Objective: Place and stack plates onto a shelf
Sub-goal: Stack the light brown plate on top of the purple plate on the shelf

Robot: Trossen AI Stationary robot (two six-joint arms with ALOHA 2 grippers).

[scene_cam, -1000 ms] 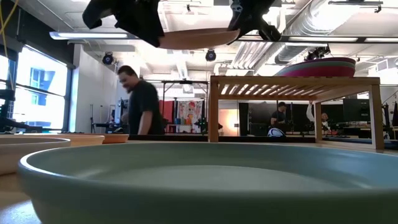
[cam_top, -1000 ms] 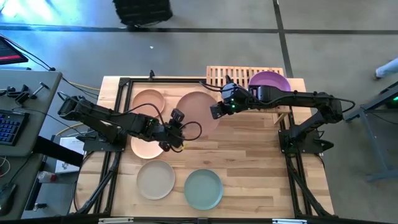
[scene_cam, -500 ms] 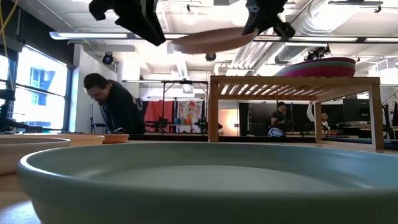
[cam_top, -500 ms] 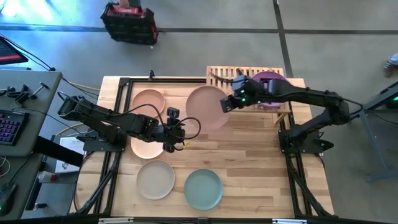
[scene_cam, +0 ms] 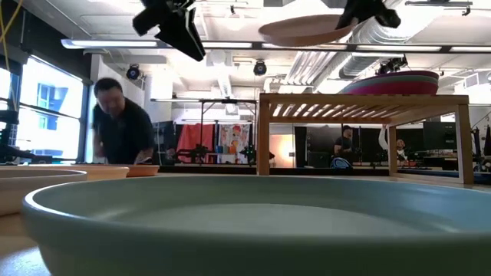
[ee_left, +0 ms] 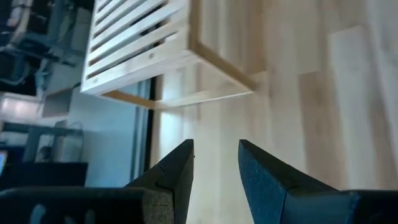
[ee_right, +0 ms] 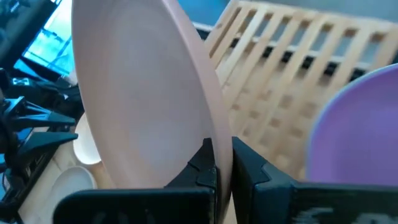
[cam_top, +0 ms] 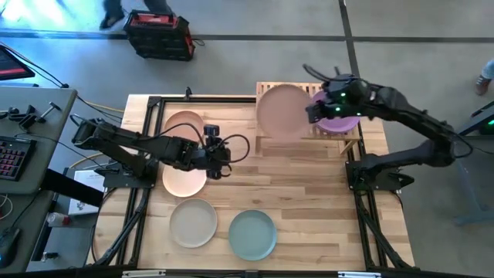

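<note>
My right gripper (cam_top: 312, 114) is shut on a pink plate (cam_top: 282, 112), which hangs in the air over the left half of the slatted wooden shelf (cam_top: 266, 91). In the low view the plate (scene_cam: 303, 29) floats well above the shelf top (scene_cam: 364, 101). A stack topped by a purple plate (cam_top: 341, 106) rests on the shelf's right half. My left gripper (cam_top: 225, 154) is open and empty, hovering above the table's middle next to two peach plates (cam_top: 184, 123). A beige plate (cam_top: 193, 222) and a mint green plate (cam_top: 252, 234) lie near the table's front edge. My right gripper pinches the pink plate's rim (ee_right: 219, 146) on its right-hand side, one finger (ee_right: 205, 163) on the upper face and the other under it. The fingers reach in slanting down from the table's right. The plate is lifted clear, nearly level, sticking out leftward from the fingers.
The shelf stands at the table's far edge, right of centre. The purple-topped stack (scene_cam: 395, 80) fills its right half. Black frame rails run along the table's left and right sides. A person (scene_cam: 123, 130) moves in the room beyond the table.
My right gripper has carried the pink plate from above the table's middle toward the far edge and to the right, rising, so the plate now hangs over the shelf's left half. My left gripper has drifted slightly toward the far edge.
</note>
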